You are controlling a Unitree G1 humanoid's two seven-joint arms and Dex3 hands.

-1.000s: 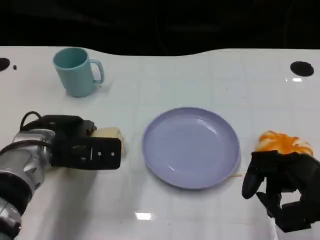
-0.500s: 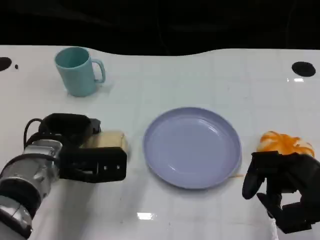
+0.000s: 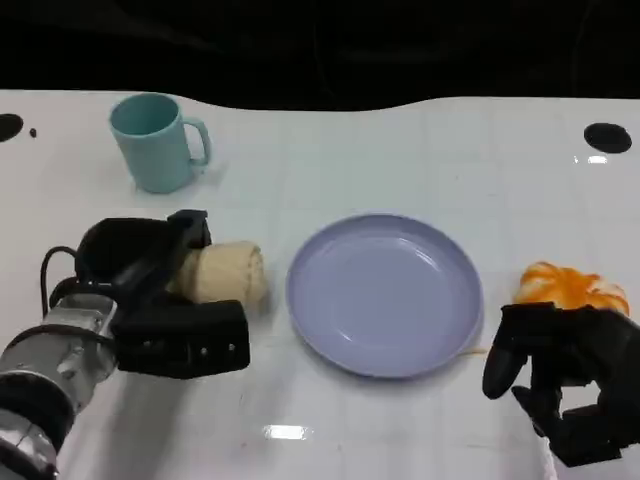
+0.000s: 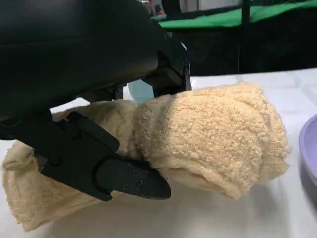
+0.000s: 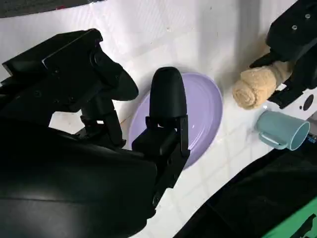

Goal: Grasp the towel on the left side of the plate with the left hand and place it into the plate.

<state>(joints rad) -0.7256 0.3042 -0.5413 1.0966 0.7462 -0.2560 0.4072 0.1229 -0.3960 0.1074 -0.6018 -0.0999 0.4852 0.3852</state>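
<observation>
Our left hand (image 3: 150, 295) grips the rolled beige terry towel (image 3: 225, 272), its fingers (image 4: 106, 171) closed around it, just beside the round lilac plate (image 3: 385, 295); probably barely lifted off the white worktop (image 3: 400, 150), ready for carrying.

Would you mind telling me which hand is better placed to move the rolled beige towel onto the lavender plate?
The left hand: it already grips the rolled beige towel beside the round lavender plate. The right hand is to the right of the plate, holding nothing.

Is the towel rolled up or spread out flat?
Rolled up. The towel is a thick roll with a rounded end, gripped by the left hand beside the plate.
</observation>
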